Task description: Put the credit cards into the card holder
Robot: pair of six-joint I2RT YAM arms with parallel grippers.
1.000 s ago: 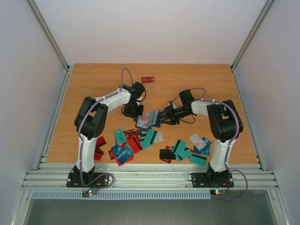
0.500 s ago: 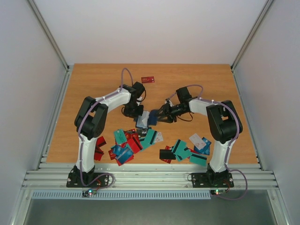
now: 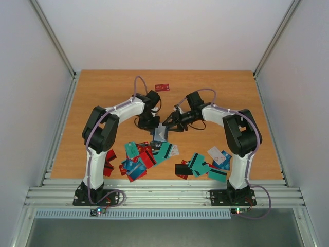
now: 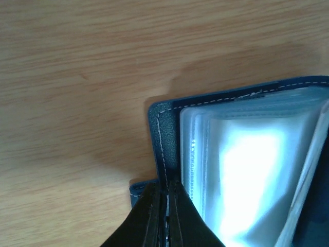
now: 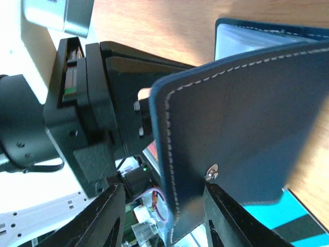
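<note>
The card holder (image 3: 160,134) lies mid-table between both arms, navy with pale clear pockets. My left gripper (image 4: 164,189) is shut on the stitched edge of the holder's lower cover (image 4: 165,135), and the pockets (image 4: 247,170) fan out to the right. My right gripper (image 5: 164,211) is open, fingers wide apart, with the raised navy flap (image 5: 231,123) and its snap between them, against the right finger (image 5: 221,208). Credit cards (image 3: 146,154) lie in heaps near the arm bases, teal, red and blue. No card is in either gripper.
A second card heap (image 3: 208,163) with a black card (image 3: 182,169) lies by the right base. One red card (image 3: 162,87) sits alone at the far side. The left gripper's body (image 5: 87,118) stands close beside the flap.
My right gripper has moved left and farther back, swinging the holder's flap up and over. The holder looks narrower from above. The left gripper has held its place.
</note>
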